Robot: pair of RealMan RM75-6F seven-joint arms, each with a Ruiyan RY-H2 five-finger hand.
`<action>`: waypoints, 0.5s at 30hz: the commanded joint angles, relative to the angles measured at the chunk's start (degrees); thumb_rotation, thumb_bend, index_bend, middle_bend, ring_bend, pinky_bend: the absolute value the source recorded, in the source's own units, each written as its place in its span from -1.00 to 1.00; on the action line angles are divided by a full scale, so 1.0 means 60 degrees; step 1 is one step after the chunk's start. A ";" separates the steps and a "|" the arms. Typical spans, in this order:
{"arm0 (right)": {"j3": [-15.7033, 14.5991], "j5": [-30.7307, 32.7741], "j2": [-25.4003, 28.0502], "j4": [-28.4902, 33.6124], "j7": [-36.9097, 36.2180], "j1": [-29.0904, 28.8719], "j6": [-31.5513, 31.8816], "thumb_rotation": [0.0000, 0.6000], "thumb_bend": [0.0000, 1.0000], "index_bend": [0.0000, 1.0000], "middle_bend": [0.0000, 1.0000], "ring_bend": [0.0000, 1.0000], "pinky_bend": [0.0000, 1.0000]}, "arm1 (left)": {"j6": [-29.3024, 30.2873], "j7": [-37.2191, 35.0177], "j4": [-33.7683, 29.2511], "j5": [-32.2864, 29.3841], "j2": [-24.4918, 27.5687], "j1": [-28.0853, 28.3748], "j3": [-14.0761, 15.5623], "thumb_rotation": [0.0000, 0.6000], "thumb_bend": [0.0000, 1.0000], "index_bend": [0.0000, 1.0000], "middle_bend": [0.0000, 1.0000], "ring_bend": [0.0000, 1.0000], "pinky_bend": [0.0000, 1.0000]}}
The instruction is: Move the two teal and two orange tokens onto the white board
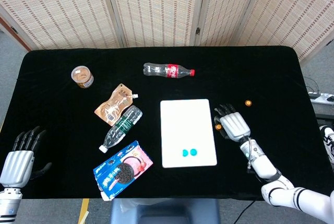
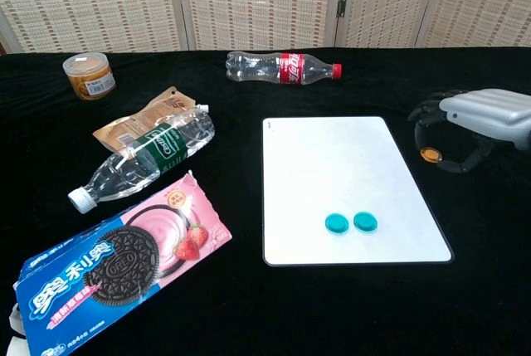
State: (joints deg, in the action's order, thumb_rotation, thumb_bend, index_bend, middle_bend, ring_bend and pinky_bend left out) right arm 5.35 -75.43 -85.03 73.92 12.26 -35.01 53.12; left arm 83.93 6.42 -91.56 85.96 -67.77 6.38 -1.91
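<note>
Lengthwise, the white board (image 1: 188, 132) runs away from the robot, two teal tokens (image 1: 189, 152) near its front edge, while right hand (image 1: 233, 125) beside it pinches an orange token (image 2: 429, 155).

The cookie pack (image 2: 116, 263) has Chinese characters in white.

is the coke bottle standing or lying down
Lying down. The clear plastic cola bottle with the red label rests on its side on the black tablecloth, red cap pointing right.
</note>
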 commanded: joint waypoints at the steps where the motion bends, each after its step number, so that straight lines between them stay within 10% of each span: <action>1: 0.0020 -0.0295 0.0040 0.0679 0.0288 -0.0368 -0.0213 1.00 -0.10 -0.05 -0.65 -0.93 -1.00 | 0.0002 -0.0009 0.0000 0.0002 -0.0004 0.0004 -0.0003 1.00 -0.50 -0.79 -0.93 -0.89 -1.00; 15: 0.0418 0.0223 -0.1355 0.0594 0.1650 -0.1762 -0.1382 1.00 -0.10 -0.05 -0.66 -0.94 -1.00 | 0.0064 -0.0115 0.0086 -0.0026 0.0024 -0.0048 0.0005 1.00 -0.50 -0.79 -0.93 -0.89 -1.00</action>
State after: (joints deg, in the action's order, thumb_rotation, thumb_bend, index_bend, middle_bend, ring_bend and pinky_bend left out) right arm 7.66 -74.43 -92.76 77.71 21.74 -45.27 45.13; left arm 84.30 5.74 -91.05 85.80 -67.62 6.10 -1.89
